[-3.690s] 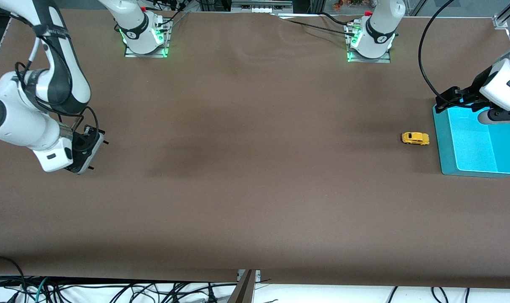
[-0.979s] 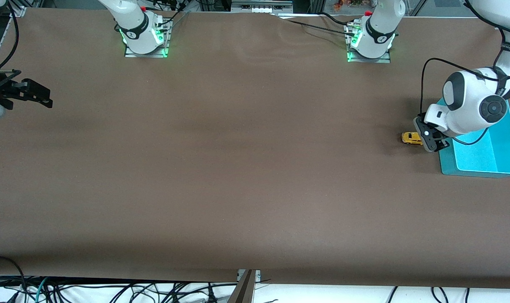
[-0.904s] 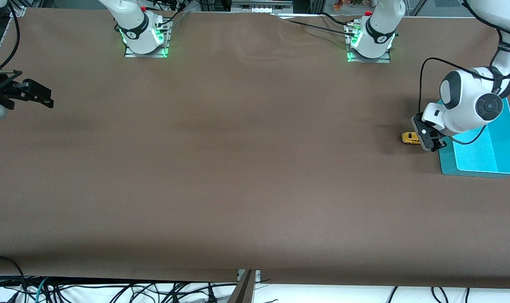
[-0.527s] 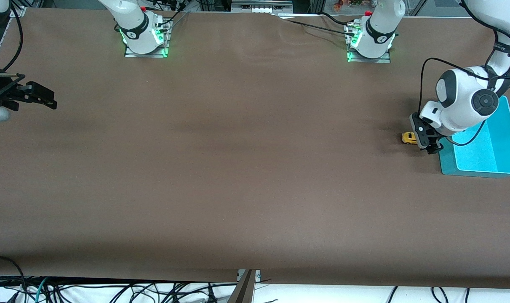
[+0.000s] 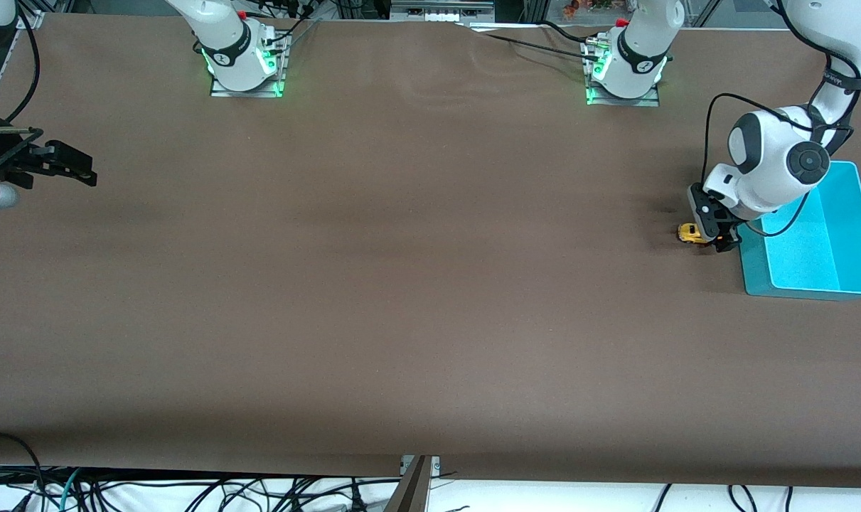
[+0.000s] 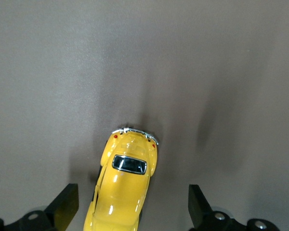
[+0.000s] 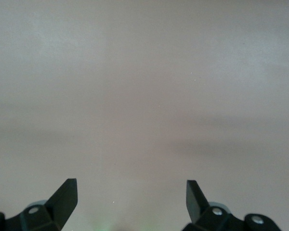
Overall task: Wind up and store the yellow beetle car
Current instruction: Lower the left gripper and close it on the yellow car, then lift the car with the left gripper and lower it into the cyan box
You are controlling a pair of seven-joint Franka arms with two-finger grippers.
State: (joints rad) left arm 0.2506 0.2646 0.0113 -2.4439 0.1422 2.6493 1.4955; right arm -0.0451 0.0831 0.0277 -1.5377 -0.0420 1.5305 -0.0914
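Yellow car [image 6: 125, 185] sits on surface [image 5: 402, 284] beside blue bin [image 5: 751, 274], between spread fingers of left tool [image 6: 130, 211]; prob. light, hard, slick—pinch its flanks; right tool [image 7: 130, 207] waits, fingers apart.

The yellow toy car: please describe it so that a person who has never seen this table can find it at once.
Look toward the left arm's end of the brown table, where a turquoise tray lies. Beside the tray, the left gripper hangs open over the yellow toy car. It is the only small, bright yellow, rounded thing there.
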